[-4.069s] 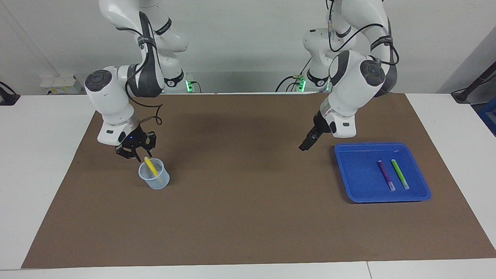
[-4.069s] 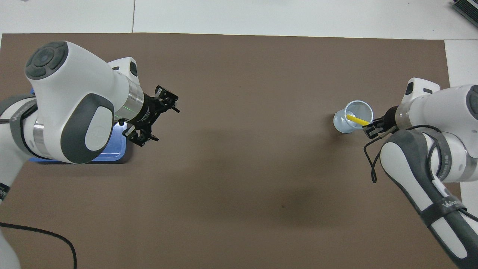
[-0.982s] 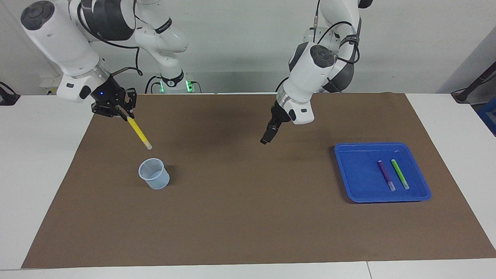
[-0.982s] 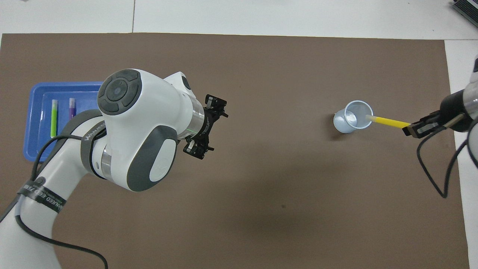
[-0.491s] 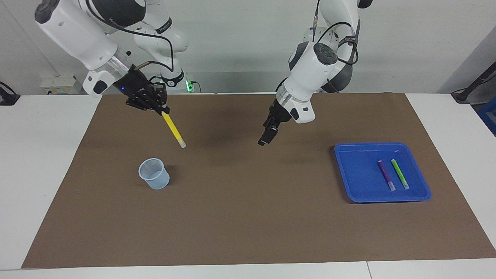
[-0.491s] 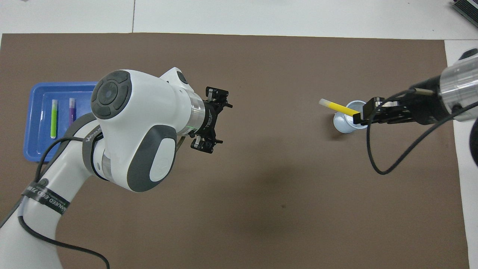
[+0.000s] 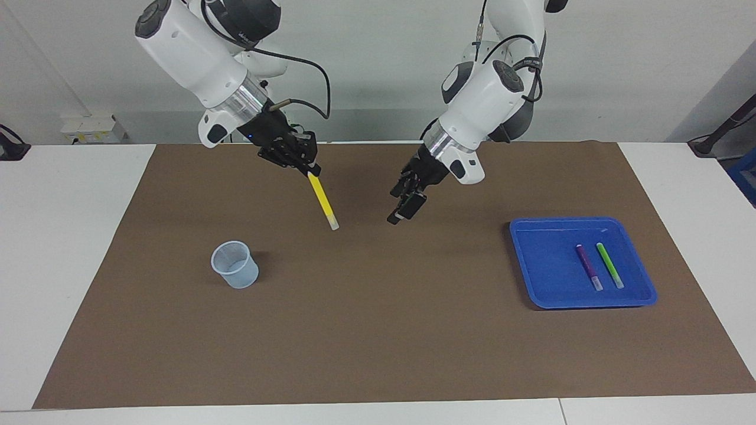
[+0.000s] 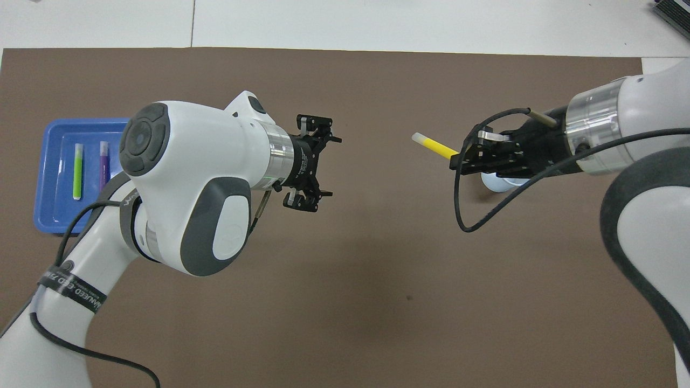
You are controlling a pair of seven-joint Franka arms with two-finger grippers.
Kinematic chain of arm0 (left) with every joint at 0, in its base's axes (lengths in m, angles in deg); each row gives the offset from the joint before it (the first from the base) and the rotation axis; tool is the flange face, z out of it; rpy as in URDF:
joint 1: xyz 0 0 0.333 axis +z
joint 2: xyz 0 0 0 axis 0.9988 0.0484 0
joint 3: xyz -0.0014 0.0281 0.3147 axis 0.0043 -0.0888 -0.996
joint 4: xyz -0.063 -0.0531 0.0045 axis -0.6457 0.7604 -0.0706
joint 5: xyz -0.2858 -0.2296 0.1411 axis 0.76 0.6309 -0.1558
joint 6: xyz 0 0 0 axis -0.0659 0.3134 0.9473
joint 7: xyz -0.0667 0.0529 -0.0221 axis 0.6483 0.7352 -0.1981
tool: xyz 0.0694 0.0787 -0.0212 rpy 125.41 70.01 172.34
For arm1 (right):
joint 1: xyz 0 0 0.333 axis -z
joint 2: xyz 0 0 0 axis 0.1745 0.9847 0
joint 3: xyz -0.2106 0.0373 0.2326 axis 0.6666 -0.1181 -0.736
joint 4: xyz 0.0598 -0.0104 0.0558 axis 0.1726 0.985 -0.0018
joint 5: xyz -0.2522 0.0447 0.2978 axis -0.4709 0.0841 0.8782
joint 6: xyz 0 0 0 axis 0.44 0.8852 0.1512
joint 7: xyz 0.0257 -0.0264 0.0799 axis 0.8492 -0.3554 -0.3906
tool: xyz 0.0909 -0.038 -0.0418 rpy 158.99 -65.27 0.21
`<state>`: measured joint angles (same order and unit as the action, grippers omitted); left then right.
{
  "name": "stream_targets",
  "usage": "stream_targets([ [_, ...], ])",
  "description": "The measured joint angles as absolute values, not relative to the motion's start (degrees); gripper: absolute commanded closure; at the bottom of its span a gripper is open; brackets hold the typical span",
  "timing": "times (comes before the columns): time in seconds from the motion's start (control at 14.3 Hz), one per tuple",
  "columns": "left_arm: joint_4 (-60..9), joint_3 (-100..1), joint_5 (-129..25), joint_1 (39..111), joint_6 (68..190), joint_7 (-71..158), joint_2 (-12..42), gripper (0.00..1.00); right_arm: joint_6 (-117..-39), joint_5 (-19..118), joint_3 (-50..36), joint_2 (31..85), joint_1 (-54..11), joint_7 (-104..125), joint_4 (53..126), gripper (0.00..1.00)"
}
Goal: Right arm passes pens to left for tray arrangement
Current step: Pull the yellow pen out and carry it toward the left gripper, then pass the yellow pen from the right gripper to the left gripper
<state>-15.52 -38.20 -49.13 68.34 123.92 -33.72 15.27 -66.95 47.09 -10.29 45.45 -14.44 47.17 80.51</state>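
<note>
The yellow pen [image 7: 322, 203] is clamped by the right gripper [image 7: 308, 169]; the left gripper [image 8: 319, 163] is spread apart. The arm-band lettering [image 8: 70, 283] is illegible; the cup [image 8: 498, 185] is largely hidden overhead.

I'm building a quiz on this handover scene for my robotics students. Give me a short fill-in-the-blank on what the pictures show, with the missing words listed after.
1. The right gripper is shut on the ____ pen.
2. The purple pen and the green pen lie side by side in the blue ____.
3. The left gripper, over the brown mat, has its fingers ____.
4. The clear cup stands on the mat with ____ pens in it.

Missing words: yellow; tray; open; no
</note>
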Motion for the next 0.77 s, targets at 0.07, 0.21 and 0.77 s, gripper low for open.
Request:
stream_targets([
  [0.07,-15.4,-38.1,-49.1,67.7,124.6,-35.2,15.3,0.0,-68.4,47.1,-10.3,45.6,-15.6,48.9,80.9,1.0],
  [0.21,-15.2,-37.8,-49.1,65.9,127.4,-38.1,15.3,0.0,-70.3,47.1,-10.3,45.6,-17.2,51.0,81.9,1.0],
  [0.77,-15.7,-37.5,-49.1,62.3,133.9,-42.0,15.4,0.16,-72.2,47.1,-10.3,45.6,-18.7,53.5,82.9,1.0],
])
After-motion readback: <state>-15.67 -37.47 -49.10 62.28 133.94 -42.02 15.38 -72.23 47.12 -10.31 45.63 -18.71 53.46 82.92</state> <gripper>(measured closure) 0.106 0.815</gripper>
